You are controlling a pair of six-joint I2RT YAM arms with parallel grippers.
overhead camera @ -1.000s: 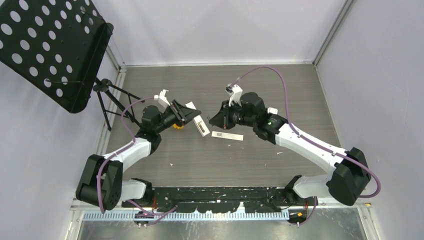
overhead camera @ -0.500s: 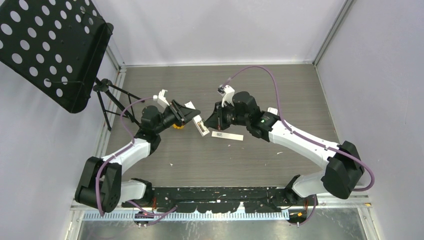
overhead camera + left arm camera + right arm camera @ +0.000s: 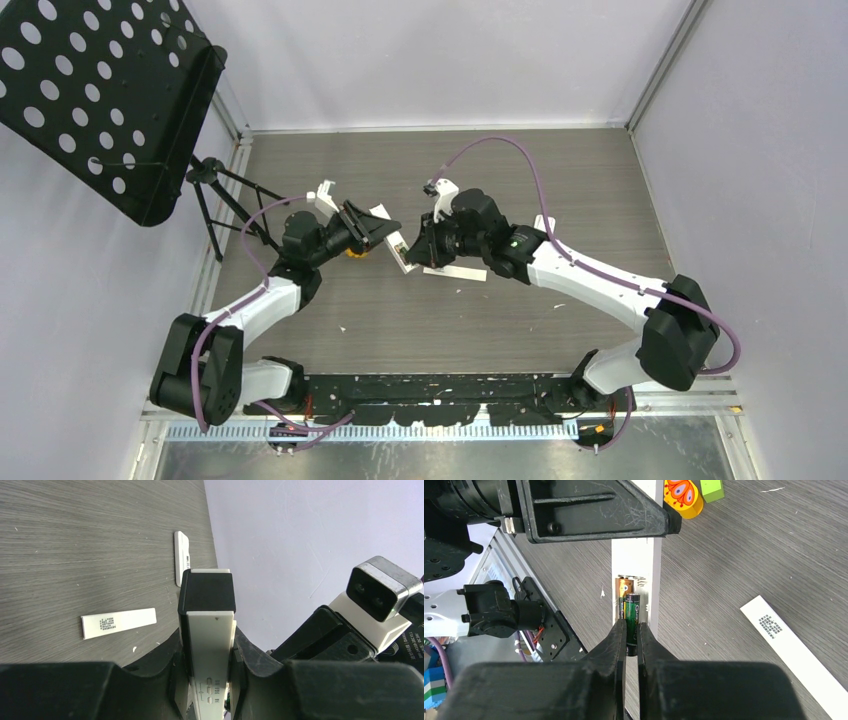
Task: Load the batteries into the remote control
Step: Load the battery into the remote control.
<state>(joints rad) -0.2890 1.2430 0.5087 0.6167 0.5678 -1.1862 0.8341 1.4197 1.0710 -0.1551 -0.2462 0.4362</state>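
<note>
Left hand (image 3: pixel 374 229) is clamped on the sides of the white remote (image 3: pixel 398 248), holding it off the desk (image 3: pixel 520 180) with its free end toward the right hand (image 3: pixel 414 246).

Top view: the hands meet over the middle of the desk. The remote is mostly covered by them, and the batteries are too small to see.

Left wrist view: the remote (image 3: pixel 208 645) runs up between the fingers (image 3: pixel 177 680), near end cut off at the frame bottom. A black block covers its far end; can't tell what it is.

Right wrist view: the right hand (image 3: pixel 631 636) is almost fully closed, pinching a green-and-black battery (image 3: pixel 632 615) by its sides. The battery's lower end is hidden between the fingers. It sits over the remote's uncovered compartment; can't tell whether it touches the slot.

A second battery (image 3: pixel 624 587), gold end with a plus mark, lies in the compartment just beside it, mostly hidden behind the held one. A spring shows at the compartment's end. Only these two batteries can be made out. The left hand blocks the remote's other end.

A white strip (image 3: pixel 455 271) with a printed code lies flat just beside the right hand, partly under it from above. A smaller white piece (image 3: pixel 182 565) lies farther off, print unreadable.

The orange toy (image 3: pixel 681 499) and green block (image 3: pixel 712 489) are cropped at the frame top.
</note>
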